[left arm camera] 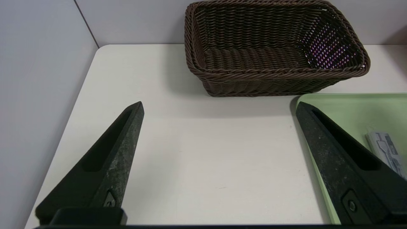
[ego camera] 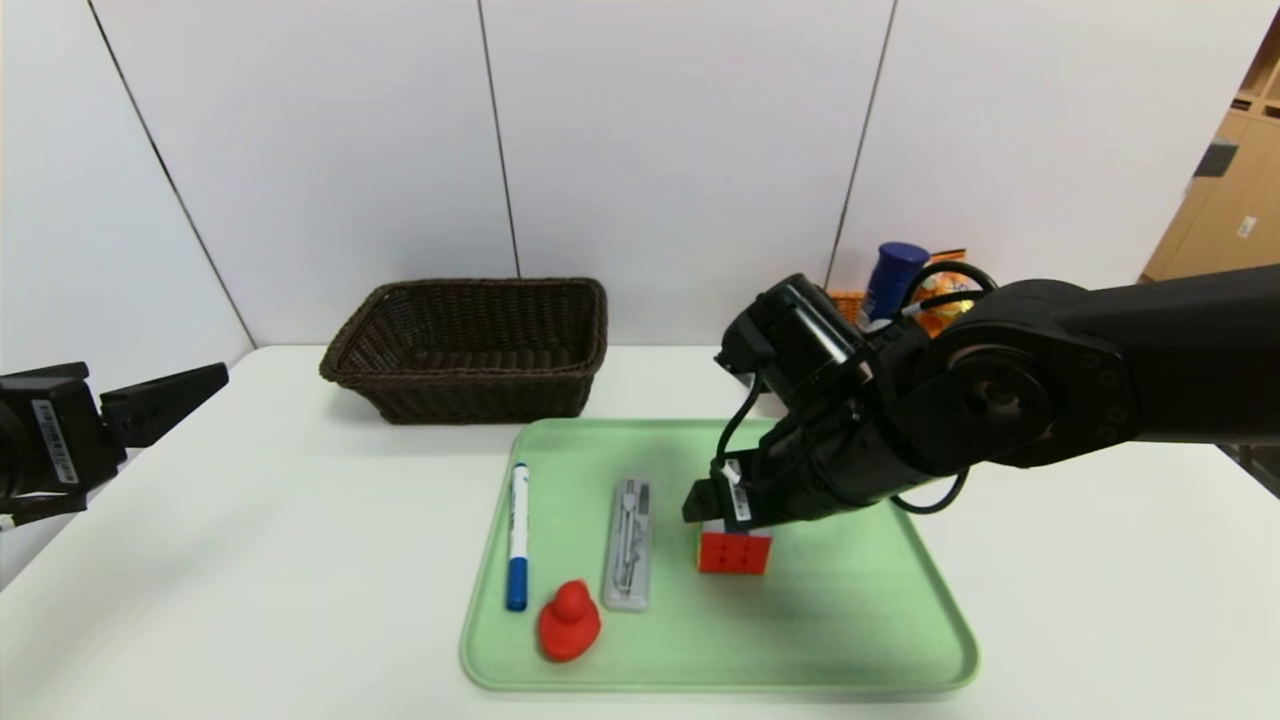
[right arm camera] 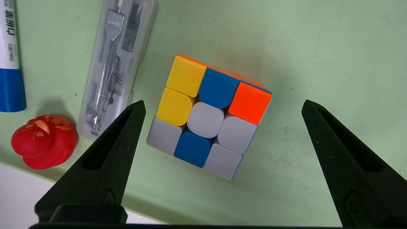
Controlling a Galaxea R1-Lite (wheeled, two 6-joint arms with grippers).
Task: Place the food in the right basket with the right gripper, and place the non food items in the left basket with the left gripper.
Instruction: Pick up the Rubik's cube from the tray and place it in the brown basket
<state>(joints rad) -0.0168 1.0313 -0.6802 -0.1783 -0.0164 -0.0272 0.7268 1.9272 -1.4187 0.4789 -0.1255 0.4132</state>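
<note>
Hovering right gripper (right arm camera: 222, 105) over Rubik's cube (right arm camera: 208, 116) on green tray (ego camera: 850, 610), jaws spread wide (touching nothing); left gripper (left arm camera: 219, 108) idling, jaws likewise apart.

Walls: pale panels (ego camera: 680, 150) run behind the table, split by thin dark seams.
Left side: another pale panel (ego camera: 90, 220) closes in along the table's edge.
Table: white top (ego camera: 250, 560), rounded far-left corner, soft shadows on it.
Far right: tan wooden cabinet (ego camera: 1225, 200) beyond the wall's end.
</note>
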